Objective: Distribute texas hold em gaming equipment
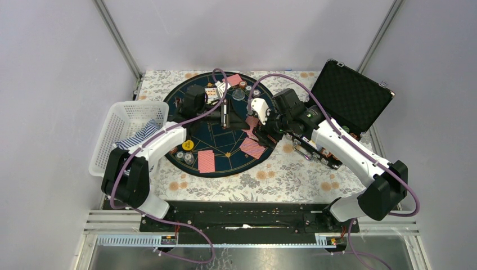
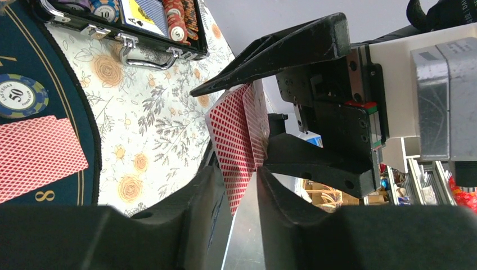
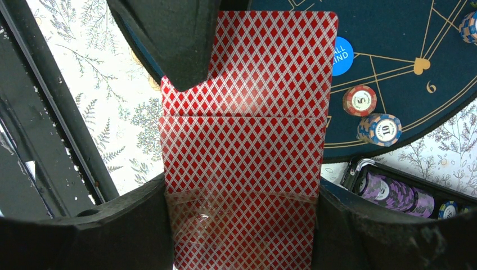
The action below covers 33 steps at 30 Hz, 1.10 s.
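My right gripper (image 3: pixel 242 194) is shut across a banded deck of red-backed playing cards (image 3: pixel 247 140), held above the right part of the mat (image 1: pixel 254 125). My left gripper (image 2: pixel 242 171) meets it from the left (image 1: pixel 225 119), its jaws open around the corner of a card (image 2: pixel 233 140) fanned off that deck. One left finger (image 3: pixel 180 39) overlaps the deck's top card. Red-backed cards lie on the mat (image 1: pixel 206 161) (image 1: pixel 253 148) (image 1: pixel 232 80). Chips (image 3: pixel 360 100) (image 3: pixel 382 128) and a blue button (image 3: pixel 340 55) sit on the mat. A yellow button (image 1: pixel 187 145) is at the mat's left.
The round dark-blue mat (image 1: pixel 225 147) covers the floral table centre. An open black case (image 1: pixel 351 98) with chips (image 2: pixel 174 22) stands at the right. A white basket (image 1: pixel 126 132) holding striped cloth is at the left.
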### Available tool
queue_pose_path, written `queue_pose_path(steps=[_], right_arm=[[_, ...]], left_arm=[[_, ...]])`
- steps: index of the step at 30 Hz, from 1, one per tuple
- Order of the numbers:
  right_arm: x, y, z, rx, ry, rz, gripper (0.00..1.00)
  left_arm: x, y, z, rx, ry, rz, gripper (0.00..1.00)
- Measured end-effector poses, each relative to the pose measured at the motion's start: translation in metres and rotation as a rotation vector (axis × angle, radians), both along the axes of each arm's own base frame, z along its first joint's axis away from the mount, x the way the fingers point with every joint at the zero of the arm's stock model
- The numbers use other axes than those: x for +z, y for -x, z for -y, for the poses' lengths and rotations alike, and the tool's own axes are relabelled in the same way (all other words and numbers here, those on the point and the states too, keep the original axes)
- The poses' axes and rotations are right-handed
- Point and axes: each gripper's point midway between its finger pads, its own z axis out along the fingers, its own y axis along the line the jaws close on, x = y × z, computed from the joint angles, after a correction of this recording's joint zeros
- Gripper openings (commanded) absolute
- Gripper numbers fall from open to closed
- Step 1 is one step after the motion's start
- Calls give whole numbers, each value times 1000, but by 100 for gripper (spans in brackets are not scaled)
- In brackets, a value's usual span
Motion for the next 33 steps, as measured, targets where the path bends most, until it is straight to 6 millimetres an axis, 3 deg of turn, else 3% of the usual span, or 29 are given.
queue_pose_path(steps=[6,12,16,17,20,22,28,33], right_arm=[[0,-1,1,-4,4,2,0],[0,-1,1,-9,2,0,0],[0,-1,1,-10,2,0,0],[1,-1,1,-10,1,0,0],[2,-2,0,-12,-3,2,0],[4,-2,-1,-13,-6,6,0],[6,-3,-1,-15,-9,8,0],[6,-2,-1,-14,-10,7,0]], left_arm=[[0,-3,-3,13,0,-8,25],[-4,-20,-18,78,-14,-14,7],[-6,-27,-27,110,-21,-14,6],[-6,-26,-28,112,-21,-12,10],[-7,-21,-29,107,-14,-17,47],[-7,-17,-29,106,1,-27,60],[-2,-18,-34,131,50,-64,62],[10,-19,-30,124,89,-41,56]])
